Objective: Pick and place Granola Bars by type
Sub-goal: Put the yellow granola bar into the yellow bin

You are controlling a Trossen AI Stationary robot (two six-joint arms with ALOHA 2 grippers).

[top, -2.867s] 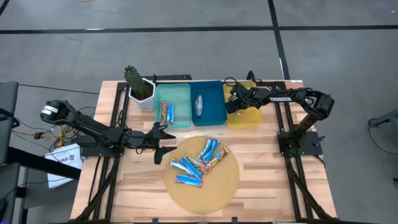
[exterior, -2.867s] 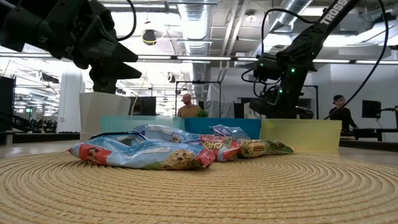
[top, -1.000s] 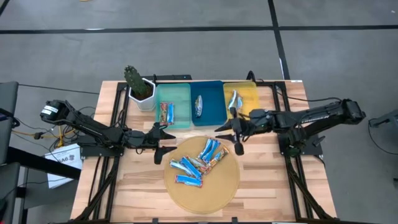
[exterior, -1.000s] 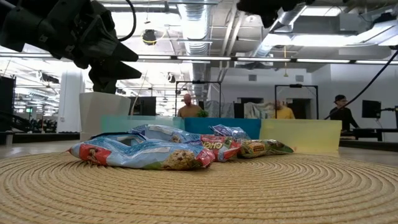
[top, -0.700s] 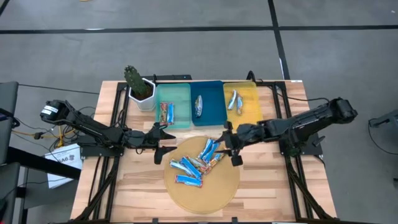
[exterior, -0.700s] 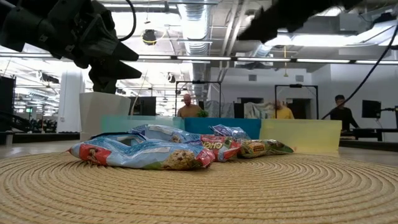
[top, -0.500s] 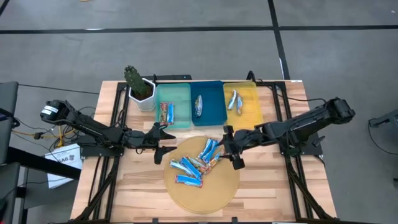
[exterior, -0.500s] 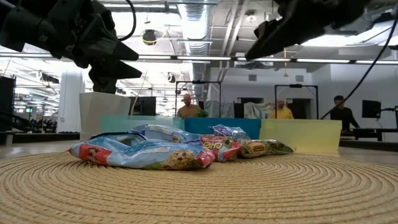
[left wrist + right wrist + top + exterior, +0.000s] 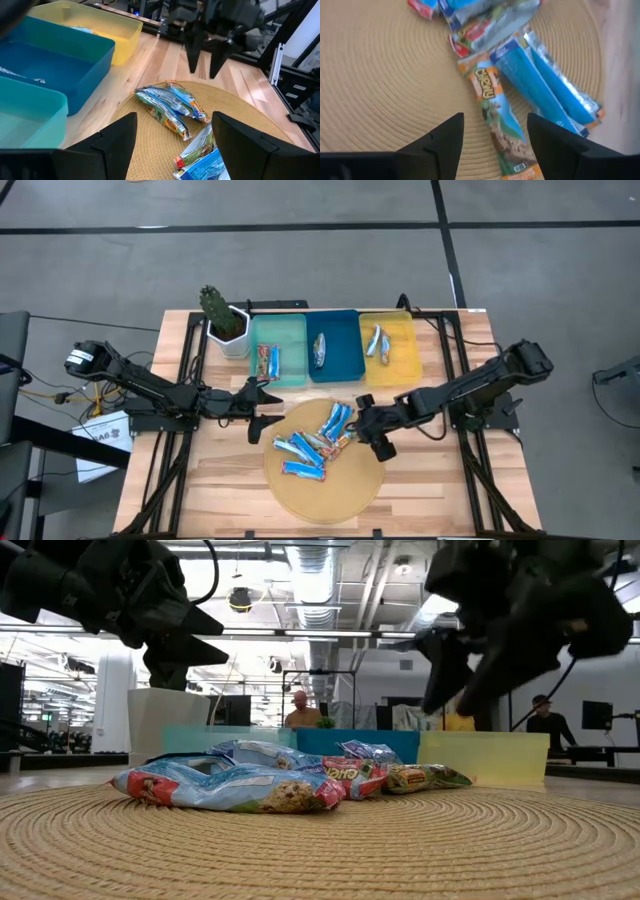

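Observation:
Several foil-wrapped granola bars point(image 9: 320, 438), mostly blue-white with a red and a green-orange one, lie heaped on a round woven mat point(image 9: 345, 485). My right gripper point(image 9: 368, 430) is open above the mat's right part. In its wrist view its fingers stand on either side of a green-orange bar point(image 9: 492, 107) without touching it. My left gripper point(image 9: 262, 408) waits open at the mat's left edge. The teal tray point(image 9: 290, 330) holds a red bar point(image 9: 268, 362), the blue tray point(image 9: 345, 360) a silver-blue bar point(image 9: 319, 348), and the yellow tray point(image 9: 405, 365) silver bars point(image 9: 377, 342).
The three trays stand in a row along the table's far side, behind the mat. A potted cactus point(image 9: 225, 325) stands left of the teal tray. Bare wood lies right of the mat and along the near edge. People show in the room beyond in the low view.
My right gripper has swung from the near edge of the blue and yellow trays toward the table's near edge and a little left. It has come over the mat's right part, above the bars, and has stayed open. The bars have not moved.

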